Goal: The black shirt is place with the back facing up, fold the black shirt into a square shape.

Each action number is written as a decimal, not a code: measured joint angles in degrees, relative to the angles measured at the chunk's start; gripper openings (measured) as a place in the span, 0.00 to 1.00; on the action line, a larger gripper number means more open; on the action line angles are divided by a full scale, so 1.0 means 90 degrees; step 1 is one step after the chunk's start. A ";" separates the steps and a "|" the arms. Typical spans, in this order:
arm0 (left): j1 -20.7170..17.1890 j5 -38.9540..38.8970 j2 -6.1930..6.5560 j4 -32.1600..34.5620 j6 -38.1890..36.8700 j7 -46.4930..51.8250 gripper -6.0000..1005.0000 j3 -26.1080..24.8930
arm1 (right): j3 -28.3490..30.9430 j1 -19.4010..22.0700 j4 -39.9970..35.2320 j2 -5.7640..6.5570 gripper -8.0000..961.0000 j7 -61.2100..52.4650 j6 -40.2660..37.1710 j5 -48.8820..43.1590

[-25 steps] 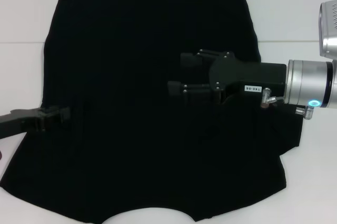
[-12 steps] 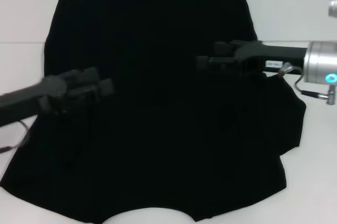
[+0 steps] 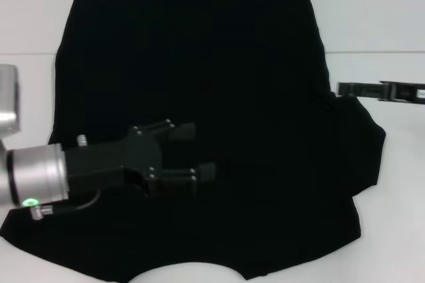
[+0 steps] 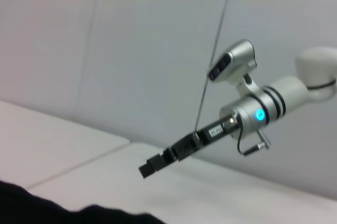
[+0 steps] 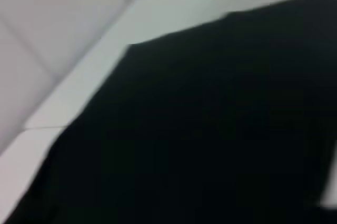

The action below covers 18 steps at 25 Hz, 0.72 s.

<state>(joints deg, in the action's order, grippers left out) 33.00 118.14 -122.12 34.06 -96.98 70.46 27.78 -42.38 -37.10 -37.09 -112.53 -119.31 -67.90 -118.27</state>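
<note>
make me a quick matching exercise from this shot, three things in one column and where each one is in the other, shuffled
Things:
1. left gripper
2. right gripper
3. black shirt

Places:
A. spread flat across the white table
B. over the near left part of the shirt, fingers apart
C. at the shirt's right edge, out over the table

Pairs: 1-B, 2-C, 3-A
</note>
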 joint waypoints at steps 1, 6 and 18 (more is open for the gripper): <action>0.0017 0.0003 -0.0013 -0.0007 0.0083 -0.0001 0.91 0.0117 | 0.0002 0.0077 -0.0001 0.0046 0.93 -0.0145 0.0027 -0.0039; 0.0074 0.0006 -0.0046 -0.0012 0.0397 -0.0021 0.90 0.0636 | 0.0013 0.0272 -0.0013 0.0237 0.93 -0.0939 0.0033 -0.0509; 0.0083 0.0083 -0.0054 0.0060 0.0752 -0.0243 0.90 0.1071 | 0.0038 0.0262 -0.0020 0.0317 0.92 -0.1936 -0.0180 -0.1574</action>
<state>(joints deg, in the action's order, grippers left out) 33.75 118.89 -122.61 34.61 -90.21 68.27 37.41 -42.04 -34.75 -37.27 -109.67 -136.73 -69.52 -132.43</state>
